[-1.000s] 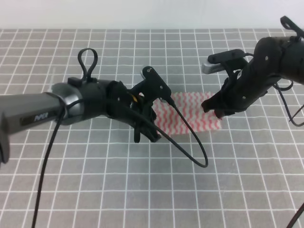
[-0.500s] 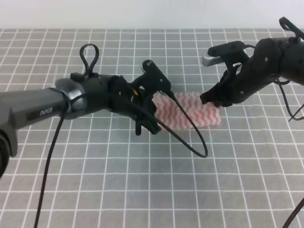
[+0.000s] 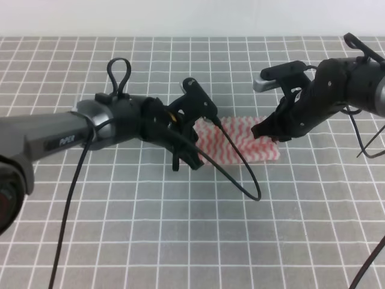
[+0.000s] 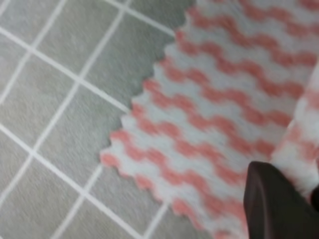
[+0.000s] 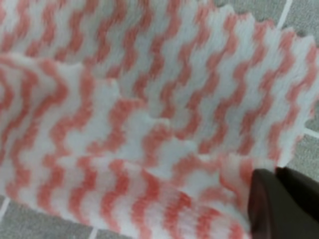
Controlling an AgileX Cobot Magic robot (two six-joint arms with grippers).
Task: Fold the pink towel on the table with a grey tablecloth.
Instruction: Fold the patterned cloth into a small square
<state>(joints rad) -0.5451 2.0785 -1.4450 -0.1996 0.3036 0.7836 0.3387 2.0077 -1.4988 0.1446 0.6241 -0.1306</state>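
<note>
Pink towel [image 3: 240, 143]: on grey tablecloth [image 3: 180, 229], centre, 1 o'clock | Left gripper [image 3: 191, 158]: at towel's 9 o'clock edge, pinching a raised layer | Right gripper [image 3: 269, 130]: 3 o'clock edge, clamped on lifted fold

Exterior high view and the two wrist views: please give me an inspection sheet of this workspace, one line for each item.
Surface: table with a grey tablecloth, white grid, flat.
Job's things: pink towel, partly folded, one layer lifted over another in the right wrist view.
Clutter: nothing seen.
Grippers: left gripper at the towel's left edge, right gripper at its right edge; both pinch cloth.
Cables: black cable loops from the left arm across the towel.
Surroundings: white wall behind.
</note>
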